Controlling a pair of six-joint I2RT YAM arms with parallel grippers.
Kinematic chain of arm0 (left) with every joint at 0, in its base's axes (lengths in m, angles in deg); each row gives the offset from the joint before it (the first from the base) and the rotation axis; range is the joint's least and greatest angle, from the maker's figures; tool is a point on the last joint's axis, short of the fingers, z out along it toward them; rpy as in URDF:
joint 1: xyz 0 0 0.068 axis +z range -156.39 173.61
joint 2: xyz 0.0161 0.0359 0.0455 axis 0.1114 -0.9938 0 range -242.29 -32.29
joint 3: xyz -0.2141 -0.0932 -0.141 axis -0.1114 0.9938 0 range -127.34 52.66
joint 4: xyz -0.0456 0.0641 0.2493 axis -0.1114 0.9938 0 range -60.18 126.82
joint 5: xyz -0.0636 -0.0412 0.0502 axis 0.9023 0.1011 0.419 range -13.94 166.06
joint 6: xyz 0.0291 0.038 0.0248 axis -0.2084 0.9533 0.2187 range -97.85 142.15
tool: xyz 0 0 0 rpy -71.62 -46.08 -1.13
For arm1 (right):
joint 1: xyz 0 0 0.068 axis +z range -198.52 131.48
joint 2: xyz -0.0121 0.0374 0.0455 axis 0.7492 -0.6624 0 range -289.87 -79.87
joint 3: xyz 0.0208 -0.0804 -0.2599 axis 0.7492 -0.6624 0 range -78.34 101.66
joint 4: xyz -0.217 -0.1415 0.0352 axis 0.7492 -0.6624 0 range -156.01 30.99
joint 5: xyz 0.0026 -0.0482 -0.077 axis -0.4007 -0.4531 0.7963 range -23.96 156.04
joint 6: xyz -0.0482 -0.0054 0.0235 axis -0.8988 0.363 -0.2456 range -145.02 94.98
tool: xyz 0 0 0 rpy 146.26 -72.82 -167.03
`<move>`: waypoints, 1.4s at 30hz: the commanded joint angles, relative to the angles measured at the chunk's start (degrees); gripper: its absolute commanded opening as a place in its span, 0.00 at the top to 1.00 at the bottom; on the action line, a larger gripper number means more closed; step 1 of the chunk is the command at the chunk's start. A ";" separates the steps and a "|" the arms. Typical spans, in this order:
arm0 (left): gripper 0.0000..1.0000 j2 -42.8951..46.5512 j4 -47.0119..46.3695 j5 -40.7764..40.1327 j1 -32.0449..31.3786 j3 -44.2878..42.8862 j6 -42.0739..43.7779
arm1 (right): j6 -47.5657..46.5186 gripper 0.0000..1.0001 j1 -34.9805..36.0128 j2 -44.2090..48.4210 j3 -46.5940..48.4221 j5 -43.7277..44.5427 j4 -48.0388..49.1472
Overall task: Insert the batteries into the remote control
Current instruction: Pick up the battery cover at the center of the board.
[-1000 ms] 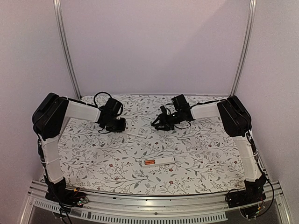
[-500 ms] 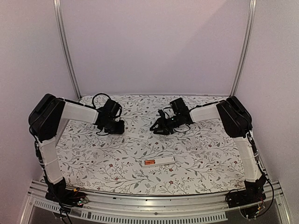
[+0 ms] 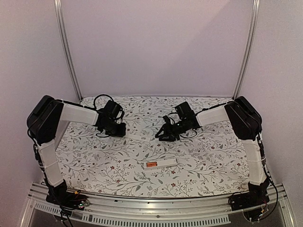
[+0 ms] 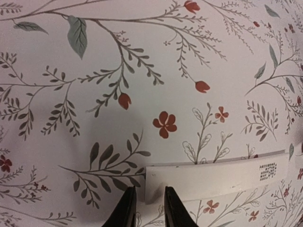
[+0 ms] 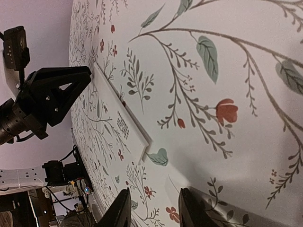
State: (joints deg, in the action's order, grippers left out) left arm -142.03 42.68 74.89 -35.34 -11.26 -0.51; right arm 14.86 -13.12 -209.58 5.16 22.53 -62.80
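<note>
A robotics lab cell: aluminium frame (image 3: 66, 47), blank walls (image 3: 156, 47), two arms (image 3: 80, 113) at a cloth-covered table (image 3: 208, 156).

Left hand (image 4: 147, 191), right hand (image 5: 156, 192) (both parted).

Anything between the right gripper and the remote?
Nothing visible. Only bare mat lies between the right gripper and the remote. The thin white strip lies off to the side, toward the left gripper, clear of that path.

LIGHT: you have soft, even light, dim with a lilac cast overhead | SHADOW: faint grey patch on the cloth (image 4: 142, 56) just ahead of the left pincer (image 4: 147, 191) | FOCUS: print crisp ahead of your right pincer (image 5: 155, 194); overhead view grainy
</note>
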 commanded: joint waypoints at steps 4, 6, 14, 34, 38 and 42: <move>0.82 -3.61 1.60 0.38 -1.79 -1.43 2.12 | 2.20 0.68 1.84 -0.30 0.48 -0.18 2.27; 0.83 -3.68 1.73 0.63 -1.89 -1.02 1.92 | 2.98 0.69 2.22 -1.20 0.96 -0.26 2.75; 0.85 -3.84 1.21 0.73 -2.58 -0.08 1.14 | 7.15 0.71 2.80 -3.66 1.65 -0.37 6.31; 0.86 -3.65 -1.42 4.24 -3.48 2.46 0.28 | 17.41 0.91 3.00 -2.50 -5.37 -2.99 30.02; 0.86 -3.73 -2.18 5.00 -3.48 2.57 0.10 | 20.80 0.94 2.63 -2.00 -7.55 -3.78 38.03; 0.83 -2.69 -2.89 5.49 -3.41 3.15 -0.02 | 25.56 1.00 1.56 -2.18 -9.82 -3.95 46.31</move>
State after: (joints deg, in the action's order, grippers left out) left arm -143.75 38.00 75.98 -37.73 -10.49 -0.35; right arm 34.77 -11.13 -213.66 -3.06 19.95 -30.39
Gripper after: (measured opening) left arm 0.147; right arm 0.018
